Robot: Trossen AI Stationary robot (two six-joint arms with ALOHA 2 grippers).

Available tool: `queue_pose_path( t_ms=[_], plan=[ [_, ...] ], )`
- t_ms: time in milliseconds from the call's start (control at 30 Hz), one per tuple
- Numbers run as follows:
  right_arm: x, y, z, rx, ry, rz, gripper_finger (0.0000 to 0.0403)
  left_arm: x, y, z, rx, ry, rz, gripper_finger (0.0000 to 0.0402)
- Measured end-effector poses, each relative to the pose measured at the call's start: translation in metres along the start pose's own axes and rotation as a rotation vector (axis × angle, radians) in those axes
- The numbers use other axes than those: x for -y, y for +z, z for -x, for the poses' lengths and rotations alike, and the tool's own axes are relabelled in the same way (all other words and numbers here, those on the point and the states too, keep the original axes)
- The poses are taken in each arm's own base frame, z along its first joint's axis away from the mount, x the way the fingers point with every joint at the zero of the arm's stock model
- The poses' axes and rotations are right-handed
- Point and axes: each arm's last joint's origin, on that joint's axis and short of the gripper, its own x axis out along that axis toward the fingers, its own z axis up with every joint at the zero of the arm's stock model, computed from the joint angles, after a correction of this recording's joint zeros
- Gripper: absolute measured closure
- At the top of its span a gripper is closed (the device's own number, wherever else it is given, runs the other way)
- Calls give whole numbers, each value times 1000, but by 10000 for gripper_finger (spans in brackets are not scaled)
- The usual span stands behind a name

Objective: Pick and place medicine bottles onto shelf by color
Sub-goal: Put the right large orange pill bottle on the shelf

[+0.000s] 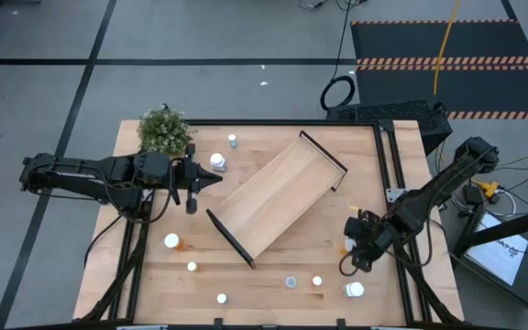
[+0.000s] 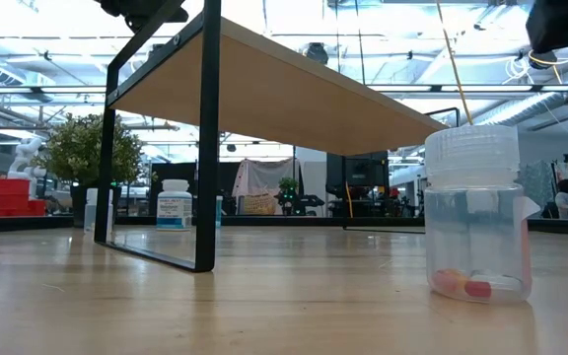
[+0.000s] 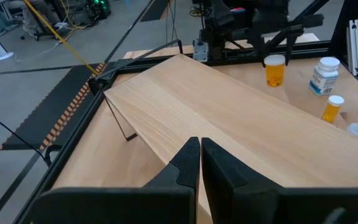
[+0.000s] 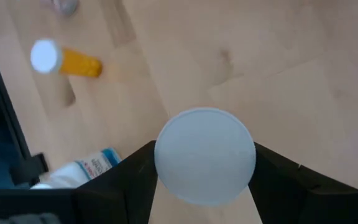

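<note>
The right gripper (image 4: 205,180) stands over the table's right side, beside the long light-wood shelf with black metal brackets (image 1: 278,194), its fingers clamped around a white-capped bottle (image 4: 205,155). An orange bottle with a white cap (image 4: 67,60) stands near on the wooden tabletop (image 1: 273,293). The left gripper (image 1: 211,179), fingers pressed together and empty, hovers by the shelf's left side.
</note>
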Motion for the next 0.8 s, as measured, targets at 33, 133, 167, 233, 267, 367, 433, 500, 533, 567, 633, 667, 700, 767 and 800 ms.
queue_pose_path(
  t_ms=[33, 133, 167, 233, 267, 367, 433, 500, 533, 567, 633, 667, 700, 767, 800],
  plan=[
    [2, 2, 2, 6, 4, -11, 192, 0, 0, 0, 0, 0, 0, 382],
    [6, 7, 9, 35, 32, -37, 192, 0, 0, 0, 0, 0, 0, 382],
    [8, 9, 11, 46, 43, -47, 192, 0, 0, 0, 0, 0, 0, 382],
    [11, 13, 15, 70, 62, -59, 192, 0, 0, 0, 0, 0, 0, 382],
    [13, 15, 17, 81, 70, -57, 192, 0, 0, 0, -1, 0, 0, 382],
    [16, 19, 23, 117, 98, -42, 192, 0, 0, 0, -1, 0, 0, 382],
    [17, 23, 27, 149, 125, -35, 192, 0, 0, 0, -1, 0, 0, 382],
    [18, 28, 30, 192, 152, -23, 192, 0, 0, 0, -1, 0, 0, 382],
    [18, 31, 32, 222, 165, -15, 192, 0, 0, 0, -1, 0, -2, 382],
    [18, 34, 34, 258, 179, -7, 192, 0, 0, 0, -1, 0, -5, 382],
    [17, 40, 39, 323, 221, 19, 192, 0, 0, 0, -1, 0, -7, 382],
    [16, 44, 42, 360, 245, 30, 192, 0, 0, 0, 0, -1, -7, 382],
    [16, 47, 45, 395, 267, 40, 192, 0, 0, 0, -1, 0, -7, 382],
    [16, 54, 50, 456, 300, 42, 192, 0, 0, 0, -1, 0, -7, 382],
    [17, 57, 51, 478, 308, 37, 192, 0, 0, 0, -1, -1, -7, 382]
  ],
)
